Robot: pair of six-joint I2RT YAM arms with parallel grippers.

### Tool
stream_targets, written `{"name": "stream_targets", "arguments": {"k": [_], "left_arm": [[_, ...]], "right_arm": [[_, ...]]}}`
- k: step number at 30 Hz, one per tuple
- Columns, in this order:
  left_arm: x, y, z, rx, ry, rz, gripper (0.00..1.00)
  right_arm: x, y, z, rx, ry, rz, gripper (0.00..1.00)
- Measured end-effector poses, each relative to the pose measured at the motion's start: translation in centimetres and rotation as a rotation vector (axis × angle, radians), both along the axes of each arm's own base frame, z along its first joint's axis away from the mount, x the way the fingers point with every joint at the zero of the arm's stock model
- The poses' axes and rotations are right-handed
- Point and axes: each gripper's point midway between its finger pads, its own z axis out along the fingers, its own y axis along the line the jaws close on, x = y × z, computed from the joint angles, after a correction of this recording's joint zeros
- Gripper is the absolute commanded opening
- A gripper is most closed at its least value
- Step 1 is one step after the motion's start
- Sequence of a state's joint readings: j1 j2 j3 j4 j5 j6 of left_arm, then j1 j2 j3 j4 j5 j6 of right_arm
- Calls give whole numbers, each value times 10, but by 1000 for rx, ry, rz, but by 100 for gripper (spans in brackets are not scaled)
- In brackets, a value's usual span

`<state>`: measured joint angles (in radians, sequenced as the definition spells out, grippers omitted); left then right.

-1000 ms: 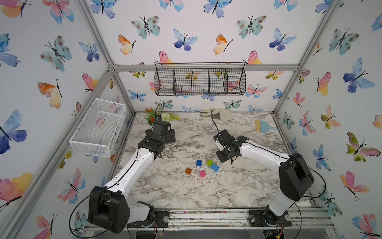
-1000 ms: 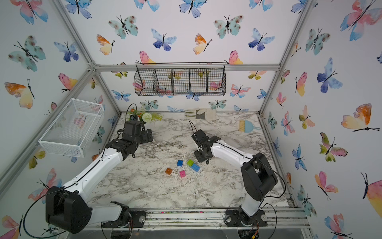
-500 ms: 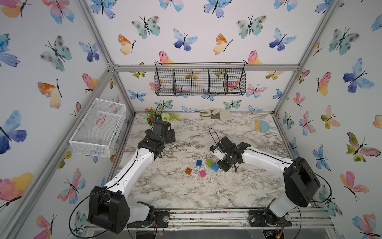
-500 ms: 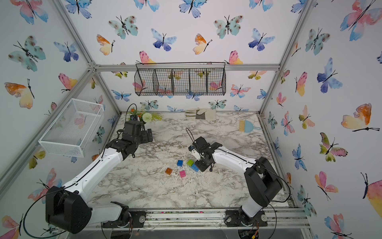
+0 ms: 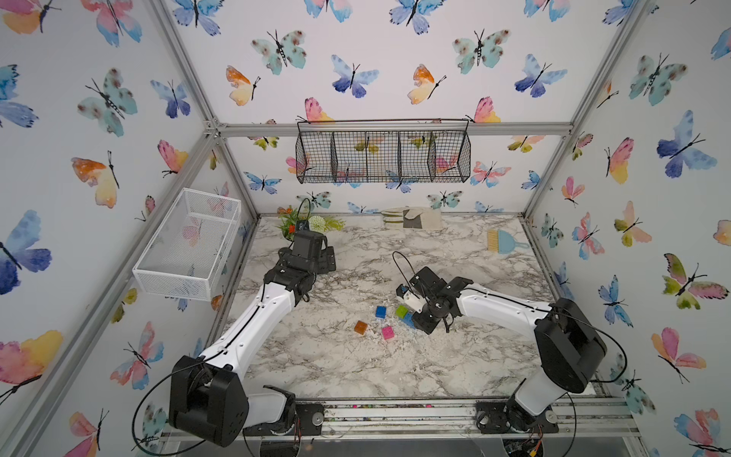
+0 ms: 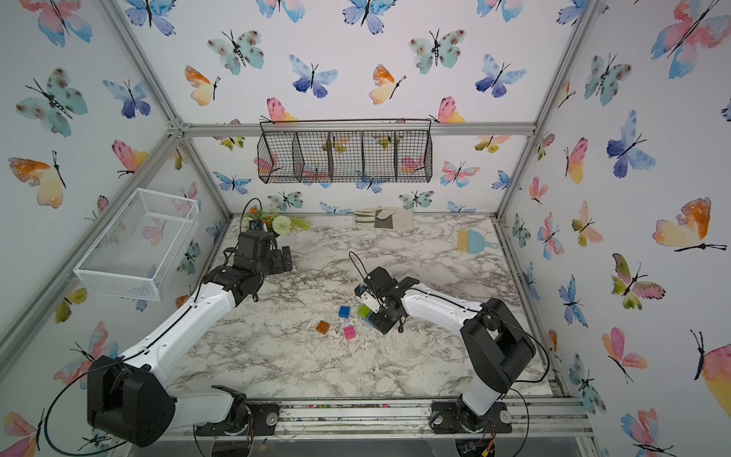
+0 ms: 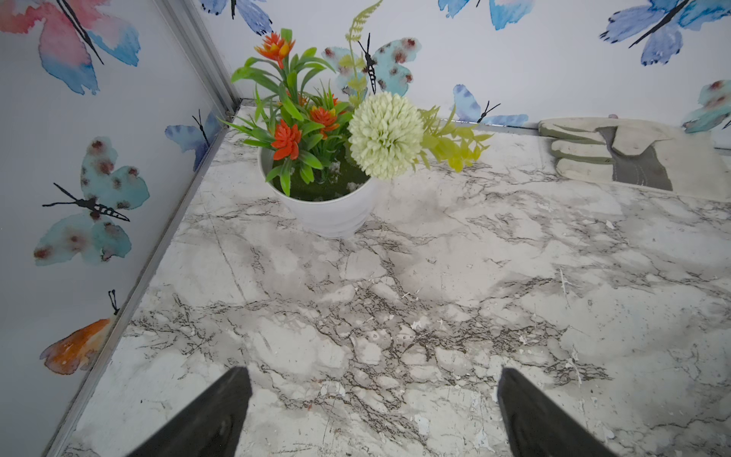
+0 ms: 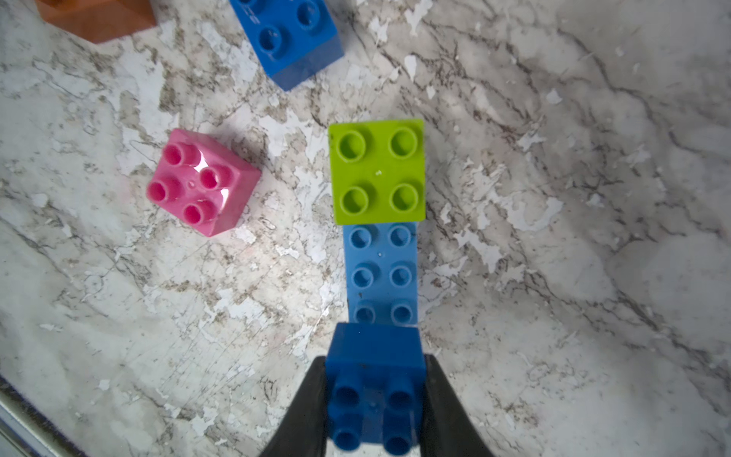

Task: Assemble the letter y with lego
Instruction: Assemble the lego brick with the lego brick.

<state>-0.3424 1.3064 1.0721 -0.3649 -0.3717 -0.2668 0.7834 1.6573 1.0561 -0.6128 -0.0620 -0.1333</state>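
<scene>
My right gripper [image 8: 375,360] is shut on a dark blue square brick [image 8: 375,380], held over the near end of the long light-blue brick [image 8: 380,273]. Whether the two touch I cannot tell. A lime green brick [image 8: 377,170] sits on the light-blue brick's far end. Loose on the marble lie a pink brick [image 8: 201,182], a second blue square [image 8: 288,35] and a translucent orange brick [image 8: 99,16]. In both top views the green brick [image 5: 402,311] [image 6: 364,311] shows beside the right gripper [image 5: 420,316]. My left gripper [image 7: 372,395] hangs open and empty, far back left [image 5: 326,261].
A white flower pot [image 7: 328,209] stands in the back left corner, with a work glove [image 7: 633,158] along the back wall. A blue dustpan brush [image 5: 504,241] lies back right. A white wire basket [image 5: 190,245] hangs on the left wall, a black one [image 5: 383,156] on the back wall.
My right arm has swung forward and down with the blue brick, from behind the bricks to right over the light-blue one. The left arm has not moved.
</scene>
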Motion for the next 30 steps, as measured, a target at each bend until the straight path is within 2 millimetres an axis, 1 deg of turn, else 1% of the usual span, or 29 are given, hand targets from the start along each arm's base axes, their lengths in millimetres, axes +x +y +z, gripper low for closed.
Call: {"name": "stream_targets", "arguments": {"k": [8,19,25,30], "left_arm": [[0,0,0,0,0,0,98],[0,0,0,-2,0,1,99],[0,0,0,-4,0,1,99],[0,-1,0,-6,1,-1,99]], "right_arm": [[-3,0,-9,-12,23,10,6],[3,2,-10,-18,0,23,7],[4,2,-14,-29,2,30,6],[4,2,-14,-29,3,33,2]]}}
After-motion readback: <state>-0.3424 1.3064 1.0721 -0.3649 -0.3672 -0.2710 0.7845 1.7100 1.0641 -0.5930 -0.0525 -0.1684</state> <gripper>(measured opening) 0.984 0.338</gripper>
